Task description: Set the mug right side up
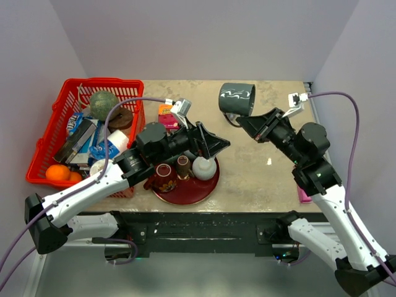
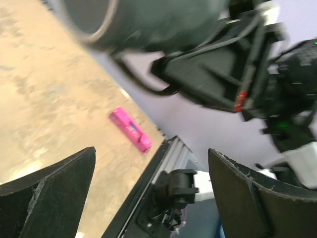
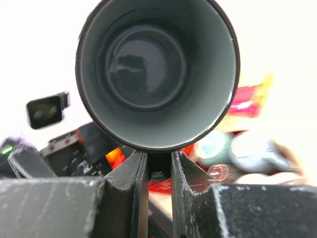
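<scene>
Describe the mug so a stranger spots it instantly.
Start at the tan tabletop, far side. The right end effector holds a dark grey mug with white squiggles by its handle. Unlike the brown cups on the red plate, it hangs airborne.

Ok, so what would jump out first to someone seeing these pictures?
The dark grey mug, held up over the far middle of the table by its handle in the right arm's jaws, its mouth gaping into the right wrist camera. Next, the crowded red basket on the left, and the left arm's jaws, wide open near the red plate.
</scene>
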Available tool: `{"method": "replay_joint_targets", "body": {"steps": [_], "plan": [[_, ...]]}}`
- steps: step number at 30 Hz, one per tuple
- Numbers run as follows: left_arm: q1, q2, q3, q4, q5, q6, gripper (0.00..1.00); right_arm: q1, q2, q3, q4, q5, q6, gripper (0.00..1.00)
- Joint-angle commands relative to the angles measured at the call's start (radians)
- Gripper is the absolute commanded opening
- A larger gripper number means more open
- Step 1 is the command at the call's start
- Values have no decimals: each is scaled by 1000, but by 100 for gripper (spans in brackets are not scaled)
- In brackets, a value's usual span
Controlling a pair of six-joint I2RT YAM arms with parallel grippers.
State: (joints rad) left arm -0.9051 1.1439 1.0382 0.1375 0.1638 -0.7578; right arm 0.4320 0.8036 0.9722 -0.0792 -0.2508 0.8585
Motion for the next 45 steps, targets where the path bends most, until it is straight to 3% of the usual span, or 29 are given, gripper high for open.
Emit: {"method": "replay_joint_targets", "body": {"steps": [1,7,14,20,32,45], "plan": [[0,-6,91,-240,-190,48,99,1,35,195,-167,247,-219,0],[0,7,143,-427,-343,49,99,1,215,341,-425,557,-394,0],[0,11,172,-570,-423,81,99,-27,451,418,-524,709,-473,0],[2,4,180,-661,-455,97,99,-122,612,396,-501,694,-484,0],[2,-13,131,-697,-431,107,99,-173,792,330,-186,725,-667,0],[2,8,122,-711,-400,133,99,-211,1128,562,-157,617,-753,0]]}}
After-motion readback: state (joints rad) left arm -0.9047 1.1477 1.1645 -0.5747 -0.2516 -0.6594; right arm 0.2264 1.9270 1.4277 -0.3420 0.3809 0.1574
